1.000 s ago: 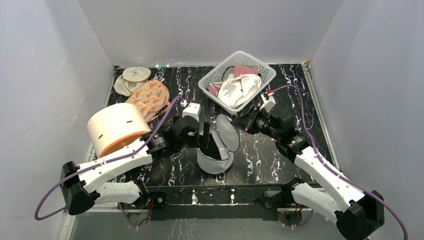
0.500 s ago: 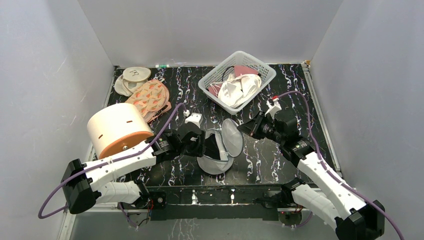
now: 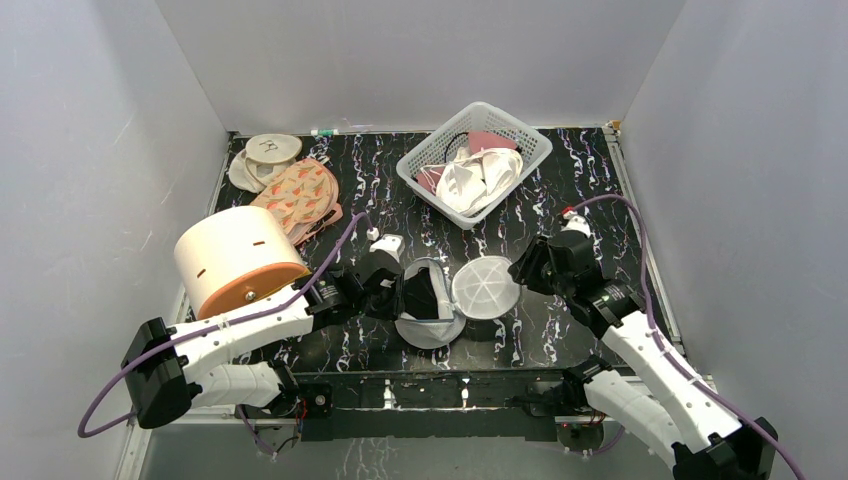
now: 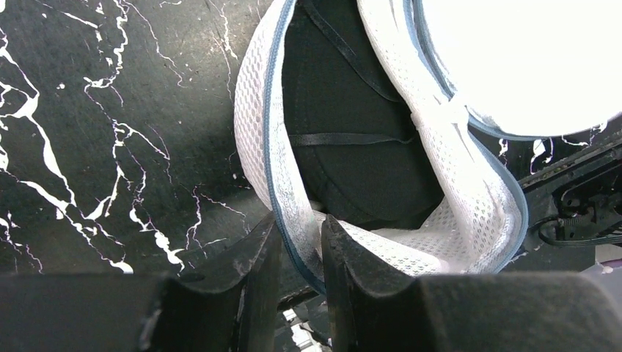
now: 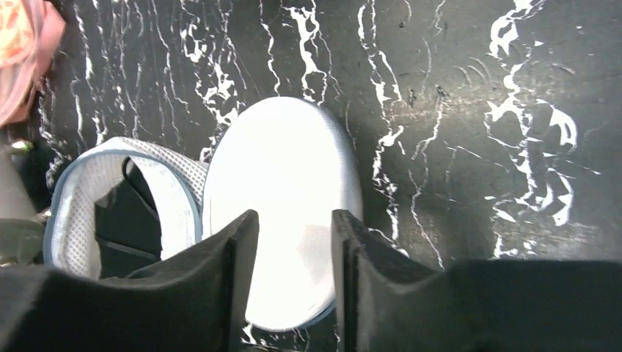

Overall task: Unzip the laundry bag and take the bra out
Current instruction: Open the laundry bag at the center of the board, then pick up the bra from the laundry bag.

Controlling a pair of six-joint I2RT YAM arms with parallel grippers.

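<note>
Left gripper (image 4: 299, 227) pinches bag (image 4: 469, 213) rim; right gripper (image 5: 293, 220), part-open above lid (image 5: 282, 161), should reach in and grab bra (image 4: 352, 161) strap, not mesh.

The black, white-veined surface (image 3: 375, 170) carried a white lattice basket (image 3: 421, 181), a cream orange-based cylinder (image 3: 232, 255), peach floral pads (image 3: 300, 195) and an open white mesh laundry bag (image 3: 487, 288).

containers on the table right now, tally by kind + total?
Mesh laundry bag, lying open: 1
White lattice basket: 1
Cream cylinder with orange base: 1
Total: 3
</note>
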